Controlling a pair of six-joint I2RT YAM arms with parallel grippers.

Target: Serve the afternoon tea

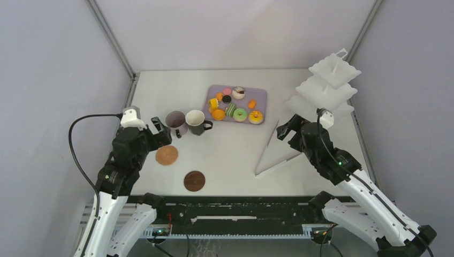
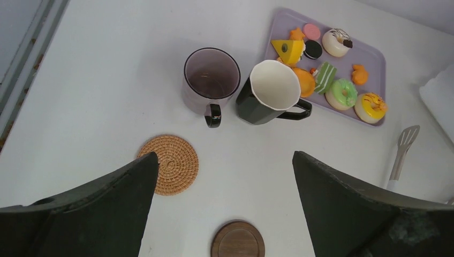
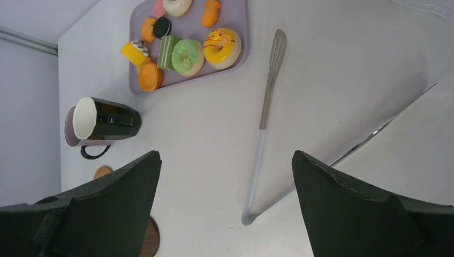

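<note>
The mauve mug (image 1: 175,123) and the dark mug with white inside (image 1: 196,121) stand side by side at mid-left; both show in the left wrist view, mauve (image 2: 211,75) and dark (image 2: 273,88). A woven coaster (image 1: 166,155) and a dark wooden coaster (image 1: 194,181) lie bare nearer the front. Small doughnuts and macarons (image 1: 240,113) sit on the lilac tray (image 1: 259,92). The white three-tier stand (image 1: 327,88) is at the back right, bare. My left gripper (image 1: 160,133) is open and empty beside the mauve mug, above the woven coaster (image 2: 174,163). My right gripper (image 1: 286,128) is open and empty above the tongs.
Long white tongs (image 1: 270,152) lie open on the table between the tray and the right arm, also in the right wrist view (image 3: 265,118). Grey walls close the table on three sides. The table's front edge runs just past the wooden coaster.
</note>
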